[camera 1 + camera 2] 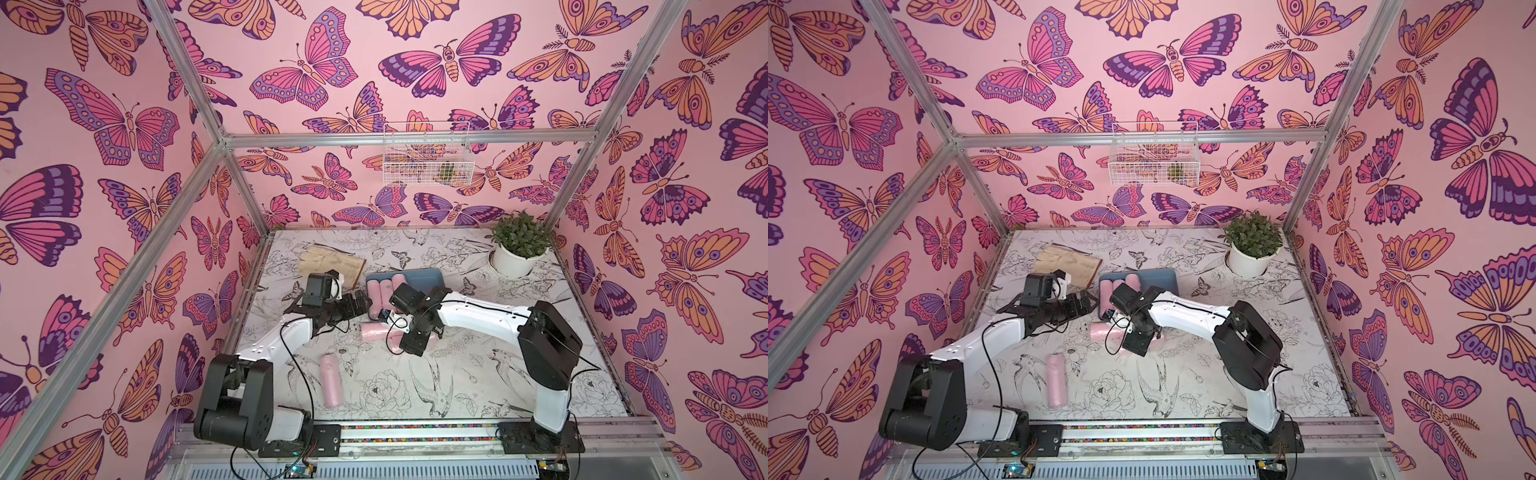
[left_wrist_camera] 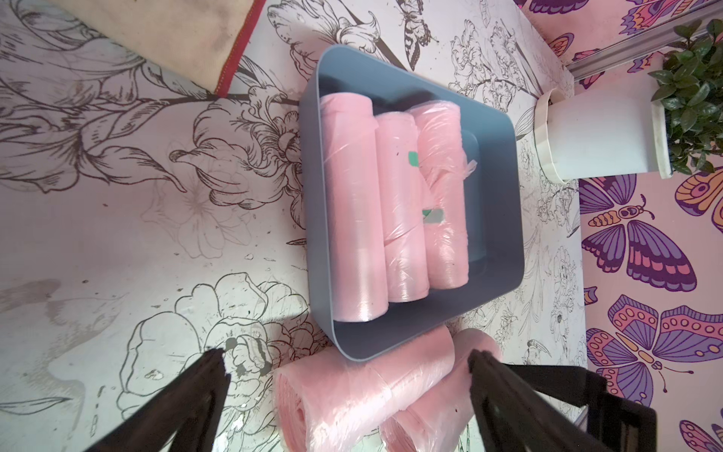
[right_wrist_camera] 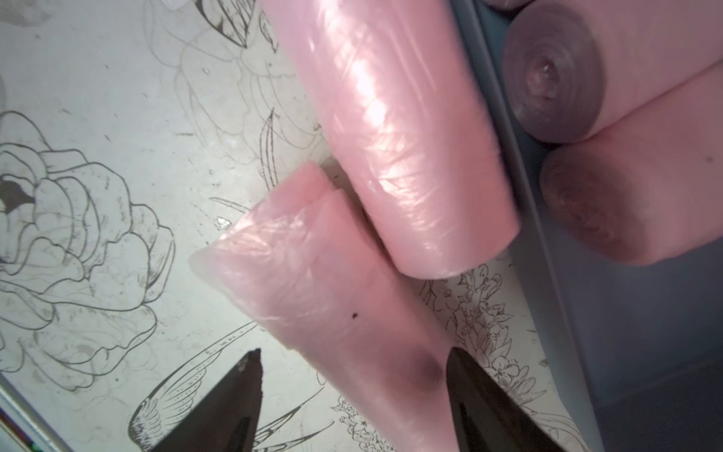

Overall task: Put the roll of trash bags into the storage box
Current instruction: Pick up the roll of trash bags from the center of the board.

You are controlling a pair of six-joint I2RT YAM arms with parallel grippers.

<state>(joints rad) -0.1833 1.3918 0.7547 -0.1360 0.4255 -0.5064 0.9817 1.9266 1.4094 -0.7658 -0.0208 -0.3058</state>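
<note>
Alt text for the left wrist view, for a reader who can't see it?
Three pink trash-bag rolls lie side by side in the slate-blue storage box. Two more rolls lie on the flower-printed table just outside its rim, framed by the fingers of the open left gripper.

**Reaching inward, open on both sides**

The left arm (image 1: 270, 345) stretches from its near-edge base toward the middle with its forearm low. The left hand (image 2: 350, 358) points across, fingers spread wide. The right arm (image 1: 482, 311) folds at a raised elbow, and its forearm reaches in from the opposite side with the wrist bent down. The right hand (image 3: 354, 352) points at the tabletop (image 3: 98, 274), fingers parted.
</note>
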